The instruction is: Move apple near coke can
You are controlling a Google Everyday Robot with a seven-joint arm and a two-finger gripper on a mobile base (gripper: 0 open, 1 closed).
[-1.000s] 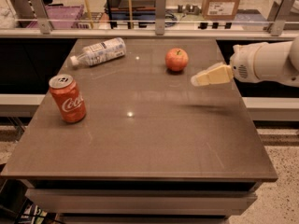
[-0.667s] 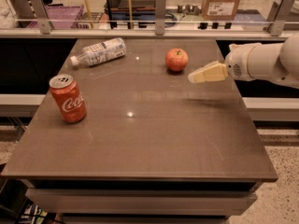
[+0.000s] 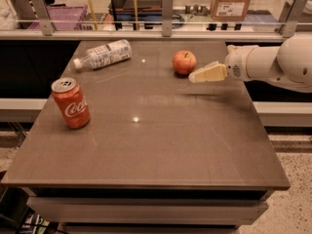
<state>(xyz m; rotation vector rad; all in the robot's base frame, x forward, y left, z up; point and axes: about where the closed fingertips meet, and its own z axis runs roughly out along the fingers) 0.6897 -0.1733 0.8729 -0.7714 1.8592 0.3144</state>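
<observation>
Looks like a lab or office test space rather than a home. Shows one plain brown table (image 3: pixel 161 145) set on a speckled hard floor (image 3: pixel 292 199), fenced behind by a glass-and-metal rail (image 3: pixel 167 13). Keeps storage beyond that rail: a labelled cardboard box (image 3: pixel 230 1) and a purple crate (image 3: pixel 63 16). Includes a white robot arm (image 3: pixel 273 62) entering from the right, its gripper (image 3: pixel 195 77) above the table's far right part, just beside the apple (image 3: pixel 184 62).

Brown table (image 3: pixel 161 150) is carrying three things.
Coke can (image 3: pixel 71 103) is standing left, plastic bottle (image 3: pixel 102 54) is lying behind, apple (image 3: pixel 184 62) is sitting rear-right; gripper (image 3: pixel 194 77) is hovering just beside it.
</observation>
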